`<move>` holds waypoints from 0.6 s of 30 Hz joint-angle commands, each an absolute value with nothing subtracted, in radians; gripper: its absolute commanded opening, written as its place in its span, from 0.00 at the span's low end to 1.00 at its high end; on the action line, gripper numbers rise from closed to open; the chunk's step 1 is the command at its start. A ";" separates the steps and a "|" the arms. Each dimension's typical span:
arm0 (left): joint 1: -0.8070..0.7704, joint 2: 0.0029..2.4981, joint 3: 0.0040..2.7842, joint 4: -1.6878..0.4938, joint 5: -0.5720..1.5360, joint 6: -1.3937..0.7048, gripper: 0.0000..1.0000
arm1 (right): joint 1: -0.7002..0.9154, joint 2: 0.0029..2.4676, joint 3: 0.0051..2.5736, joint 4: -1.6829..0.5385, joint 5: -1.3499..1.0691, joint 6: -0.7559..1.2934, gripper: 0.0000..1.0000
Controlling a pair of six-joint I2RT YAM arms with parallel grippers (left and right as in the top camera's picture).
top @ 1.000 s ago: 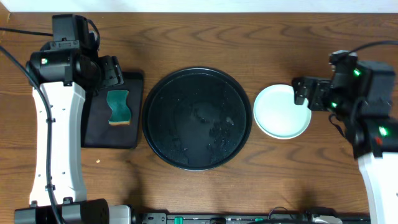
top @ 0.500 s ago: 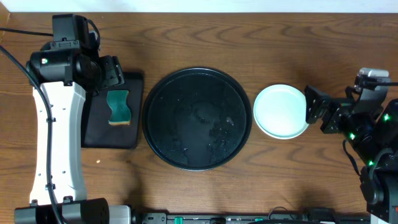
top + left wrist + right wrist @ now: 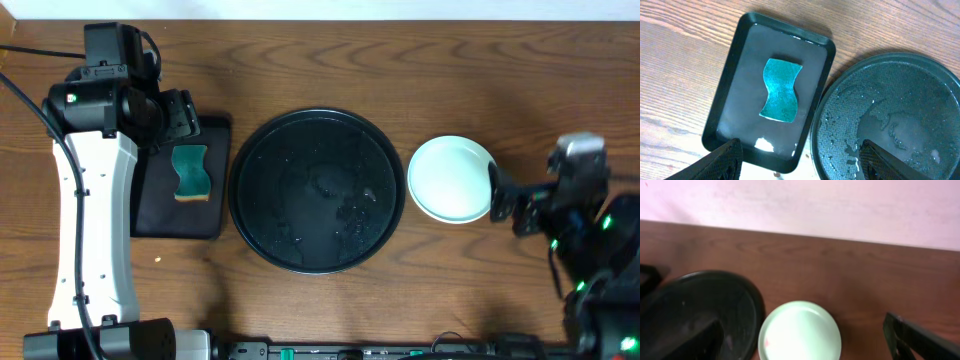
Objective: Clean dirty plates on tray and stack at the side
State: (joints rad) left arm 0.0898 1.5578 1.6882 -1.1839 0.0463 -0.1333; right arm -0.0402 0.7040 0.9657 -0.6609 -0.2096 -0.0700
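Observation:
The round black tray (image 3: pixel 317 190) lies mid-table, wet and with no plates on it. A pale turquoise plate (image 3: pixel 452 179) sits on the wood to its right. Any plates under it are hidden, and no yellow plate shows. My right gripper (image 3: pixel 508 200) is open and empty, just right of the plate. In the right wrist view the plate (image 3: pixel 800 332) lies between the open fingers (image 3: pixel 800 347), with a tiny red fleck at its left rim. The tray (image 3: pixel 695 310) is at the left there. My left gripper (image 3: pixel 178 118) is open and empty over the rectangular tray's far end.
A smaller rectangular black tray (image 3: pixel 182 180) left of the round tray holds a teal sponge (image 3: pixel 190 172). In the left wrist view the sponge (image 3: pixel 781 90) lies in the wet rectangular tray (image 3: pixel 735 100) beside the round tray (image 3: pixel 900 115), with the open fingers (image 3: pixel 802 162) at the bottom.
My right gripper has pulled back off the plate, moving right and toward the table's front. The left arm, sponge and plate have not moved.

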 commanded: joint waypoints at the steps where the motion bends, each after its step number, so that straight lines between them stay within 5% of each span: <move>1: 0.093 1.562 1.695 -1.189 0.045 -0.135 0.75 | -0.052 0.513 0.739 -0.549 -0.238 -0.120 0.99; 18: 0.093 1.562 1.695 -1.189 0.045 -0.135 0.76 | 0.002 0.033 0.117 -0.144 -0.224 -0.057 0.99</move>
State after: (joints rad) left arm 0.0898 1.5578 1.6882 -1.1858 0.0467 -0.1333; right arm -0.0223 0.0765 0.1673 -0.1570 -0.2291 -0.0830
